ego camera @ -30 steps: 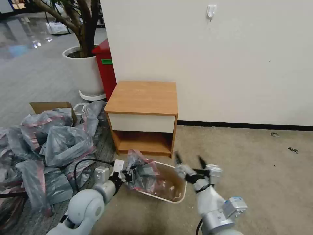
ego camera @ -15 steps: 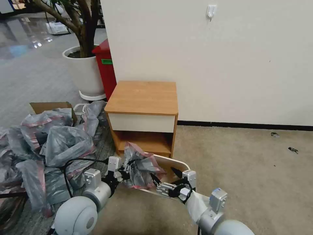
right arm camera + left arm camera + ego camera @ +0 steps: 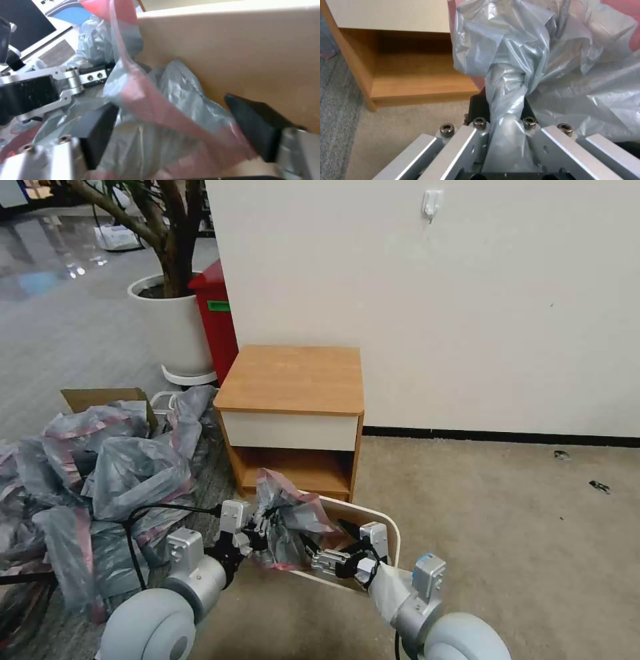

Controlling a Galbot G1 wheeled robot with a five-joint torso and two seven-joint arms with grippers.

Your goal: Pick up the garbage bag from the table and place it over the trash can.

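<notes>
The crumpled grey garbage bag (image 3: 288,519) with its pink-red band hangs over the near side of the cream trash can (image 3: 390,530), which stands tilted on the carpet in front of the table (image 3: 293,377). My left gripper (image 3: 259,528) is shut on a twisted fold of the garbage bag (image 3: 506,100), pinched between its fingers (image 3: 476,110). My right gripper (image 3: 328,537) is open inside the can's mouth. Its black fingers (image 3: 256,125) straddle the bag's pink band (image 3: 150,105) and are starting to close, beside the can's inner wall (image 3: 253,57).
A big heap of similar grey-and-pink bags (image 3: 100,480) and a cardboard box (image 3: 100,397) lie to the left. A red bin (image 3: 217,320) and a white plant pot (image 3: 175,330) stand behind the table. Open carpet (image 3: 507,527) lies to the right.
My right gripper has swung down and left from above the can's right side into its mouth, up to the bag. The can's far rim has risen and shifted right. The left gripper keeps its hold.
</notes>
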